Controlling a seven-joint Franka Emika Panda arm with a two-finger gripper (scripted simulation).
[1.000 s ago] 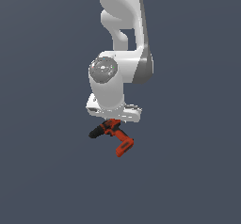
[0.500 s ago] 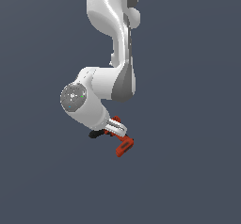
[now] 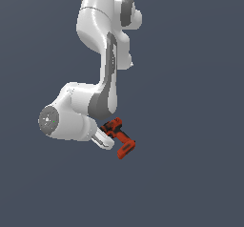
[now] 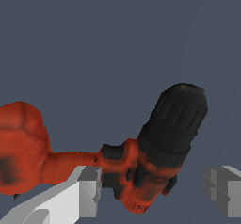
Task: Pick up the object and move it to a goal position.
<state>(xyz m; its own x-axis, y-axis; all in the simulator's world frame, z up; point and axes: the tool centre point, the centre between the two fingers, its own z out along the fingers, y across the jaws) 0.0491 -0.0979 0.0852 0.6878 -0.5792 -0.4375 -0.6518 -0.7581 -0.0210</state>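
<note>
The red-orange drill (image 3: 122, 139) with its black chuck lies on the ground near the end of my white arm, in the lower middle of the exterior view. My gripper (image 3: 109, 137) is open and not holding the drill; the battery base sticks out down and toward the exterior view's right. In the wrist view the drill (image 4: 155, 148) lies between my two grey fingertips (image 4: 89, 190), with the black chuck (image 4: 181, 110) pointing away and the blocky red base (image 4: 21, 148) to one side. My gripper (image 4: 157, 192) spans the drill's body.
Only a plain dark grey-blue background shows around the arm (image 3: 102, 54). No table, goal marker or other object is in view.
The arm has swung toward the exterior view's left and bent lower, without carrying the drill along. The drill has stayed where it was and has not turned.
</note>
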